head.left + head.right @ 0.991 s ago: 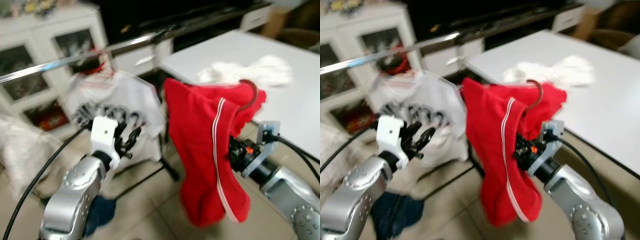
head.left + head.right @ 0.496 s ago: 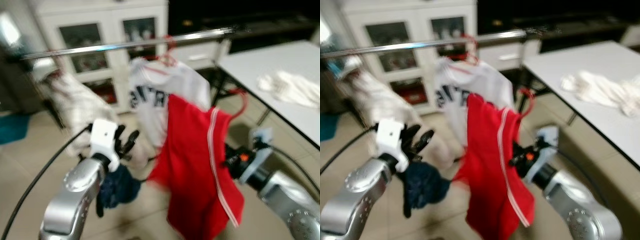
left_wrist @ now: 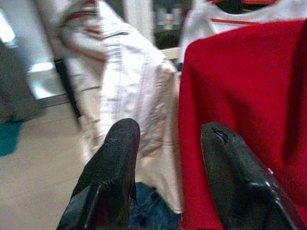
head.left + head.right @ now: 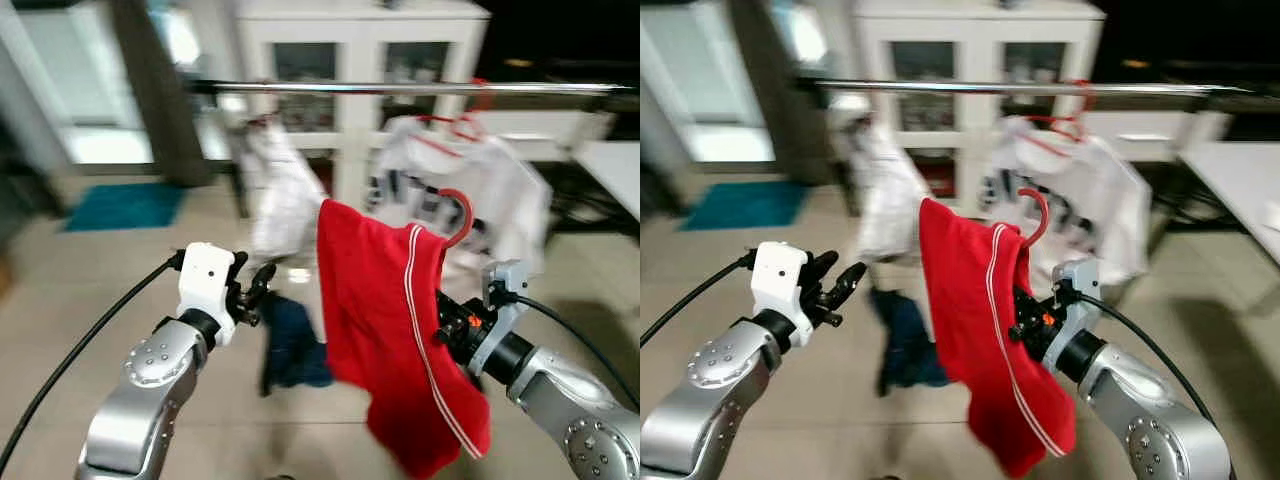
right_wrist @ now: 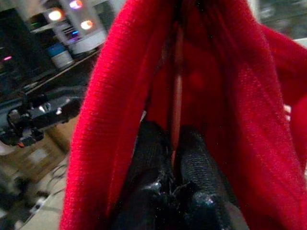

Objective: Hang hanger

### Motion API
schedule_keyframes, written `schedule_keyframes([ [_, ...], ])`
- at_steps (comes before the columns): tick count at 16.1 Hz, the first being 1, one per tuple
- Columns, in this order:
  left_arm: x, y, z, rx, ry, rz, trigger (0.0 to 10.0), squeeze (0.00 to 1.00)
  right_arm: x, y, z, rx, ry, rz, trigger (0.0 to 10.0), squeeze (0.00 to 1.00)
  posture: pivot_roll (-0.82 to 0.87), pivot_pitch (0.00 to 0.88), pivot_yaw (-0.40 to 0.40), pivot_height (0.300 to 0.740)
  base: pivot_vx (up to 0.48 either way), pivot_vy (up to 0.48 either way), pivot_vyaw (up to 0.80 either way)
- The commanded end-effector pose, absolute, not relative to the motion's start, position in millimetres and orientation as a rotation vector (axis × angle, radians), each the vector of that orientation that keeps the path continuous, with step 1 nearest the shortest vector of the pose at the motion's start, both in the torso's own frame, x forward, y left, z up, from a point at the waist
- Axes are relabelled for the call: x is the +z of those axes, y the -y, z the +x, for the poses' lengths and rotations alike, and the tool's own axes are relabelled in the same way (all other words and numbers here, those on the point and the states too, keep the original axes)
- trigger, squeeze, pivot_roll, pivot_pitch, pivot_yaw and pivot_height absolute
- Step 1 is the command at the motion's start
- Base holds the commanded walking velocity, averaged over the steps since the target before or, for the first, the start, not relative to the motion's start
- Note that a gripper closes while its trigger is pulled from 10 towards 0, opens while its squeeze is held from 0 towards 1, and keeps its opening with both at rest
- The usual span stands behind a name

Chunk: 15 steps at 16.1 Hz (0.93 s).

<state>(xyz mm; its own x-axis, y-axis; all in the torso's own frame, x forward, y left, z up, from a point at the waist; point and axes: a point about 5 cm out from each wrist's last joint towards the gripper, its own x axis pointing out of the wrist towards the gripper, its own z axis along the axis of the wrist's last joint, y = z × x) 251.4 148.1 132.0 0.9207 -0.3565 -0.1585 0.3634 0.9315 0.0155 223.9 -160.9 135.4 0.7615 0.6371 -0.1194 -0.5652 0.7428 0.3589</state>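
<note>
A red garment [image 4: 395, 330] with white stripes hangs on a red hanger whose hook [image 4: 461, 215] sticks up above it. My right gripper [image 5: 172, 143] is shut on the hanger's thin red bar, wrapped in the red cloth. The silver clothes rail [image 4: 400, 89] runs across the back, above the hook. A white printed shirt [image 4: 470, 190] hangs from the rail on another red hanger, and a pale garment [image 4: 280, 190] hangs further left. My left gripper [image 4: 255, 285] is open, held up left of the red garment, with nothing between its fingers [image 3: 112, 163].
A dark blue cloth [image 4: 293, 345] hangs low under the rail. White glass-door cabinets [image 4: 365, 60] stand behind it. A teal mat [image 4: 125, 205] lies on the tiled floor at the left. A white table edge [image 4: 615, 165] shows at the right.
The camera has swung left, so the rail now spans the view and the table has slid off right. My right gripper still holds the hanger; the left stays open.
</note>
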Motion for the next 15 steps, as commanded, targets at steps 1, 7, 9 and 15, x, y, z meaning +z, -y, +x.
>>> schedule_keyframes([
  [1, 133, -147, 252, -0.368, -0.149, 0.058, 10.0, 0.0, 143, 160, 229, 0.683, -0.189, 0.291, 10.0, 0.0, -0.06, 0.0, 0.043, 0.74, 0.0, -0.266, 0.79],
  [7, 132, -146, 252, -0.361, -0.147, 0.061, 10.0, 0.0, 143, 158, 233, 0.695, -0.184, 0.275, 10.0, 0.0, -0.06, 0.0, 0.037, 0.74, 0.0, -0.282, 0.79],
  [9, 132, -147, 253, -0.358, -0.146, 0.063, 10.0, 0.0, 145, 157, 236, 0.694, -0.173, 0.256, 10.0, 0.0, -0.06, 0.0, 0.032, 0.74, 0.0, -0.283, 0.67],
  [15, 138, -141, 263, -0.442, -0.122, 0.024, 10.0, 0.1, 151, 151, 252, 0.6, -0.134, 0.194, 10.0, 0.0, -0.07, 0.0, 0.017, 0.74, 0.0, -0.041, 0.0],
])
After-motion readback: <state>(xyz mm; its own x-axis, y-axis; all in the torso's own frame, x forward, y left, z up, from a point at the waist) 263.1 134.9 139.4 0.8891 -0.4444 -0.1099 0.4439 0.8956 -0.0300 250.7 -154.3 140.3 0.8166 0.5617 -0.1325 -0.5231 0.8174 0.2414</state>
